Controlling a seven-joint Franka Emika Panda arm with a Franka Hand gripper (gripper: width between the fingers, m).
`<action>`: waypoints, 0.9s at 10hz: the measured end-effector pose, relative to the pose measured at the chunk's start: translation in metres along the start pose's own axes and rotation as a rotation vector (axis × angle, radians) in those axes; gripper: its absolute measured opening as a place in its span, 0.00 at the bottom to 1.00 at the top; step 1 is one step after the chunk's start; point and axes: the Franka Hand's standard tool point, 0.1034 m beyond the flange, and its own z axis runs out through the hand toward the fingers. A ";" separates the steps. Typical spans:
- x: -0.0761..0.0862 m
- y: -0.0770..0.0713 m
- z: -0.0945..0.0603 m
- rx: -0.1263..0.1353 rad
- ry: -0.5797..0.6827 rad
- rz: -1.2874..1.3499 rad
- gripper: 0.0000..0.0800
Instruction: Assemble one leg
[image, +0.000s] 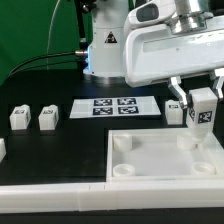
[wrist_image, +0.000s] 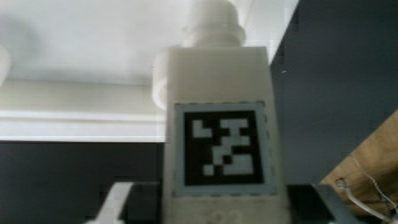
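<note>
Grasp of one furniture leg, shown from two cameras.

Exterior view: the white two-finger gripper (image: 200, 98) of the white robot arm (image: 170, 45) hangs over the black table (image: 60, 150). Its jaws are clamped on the held leg (image: 203, 115) — a small chunky white plastic block with a black-and-white square tag on its face. The held leg stands upright between the jaws with its tag toward the camera. Its lower end hangs directly beneath the jaws, over the far corner of the large white square tray-like panel (image: 160, 178) on the exterior view's right. Whether it touches that panel cannot be told. A round corner socket (image: 122, 143) shows at the panel's corner away from the jaws.

Just beside the jaws, on the exterior view's left, a second tagged white block (image: 175, 110) stands on the table. Farther from the jaws on that side lies the thin flat white marker board (image: 115, 105) with its four printed tags. Well apart from the jaws stand a third block (image: 47, 117) and a fourth block (image: 20, 117), both of the same kind.

Wrist view: the held leg (wrist_image: 217, 120) fills the gap between the jaws, and its square tag (wrist_image: 222, 150) faces the camera. A narrow round peg (wrist_image: 214, 20) forms the end of the leg farthest from the jaws — it points toward the white panel (wrist_image: 71, 100) beyond.
</note>
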 end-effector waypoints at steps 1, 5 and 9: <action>0.000 0.000 0.000 0.000 0.000 0.000 0.37; 0.035 -0.001 0.018 0.015 -0.002 -0.007 0.37; 0.051 0.009 0.029 0.006 0.040 -0.027 0.37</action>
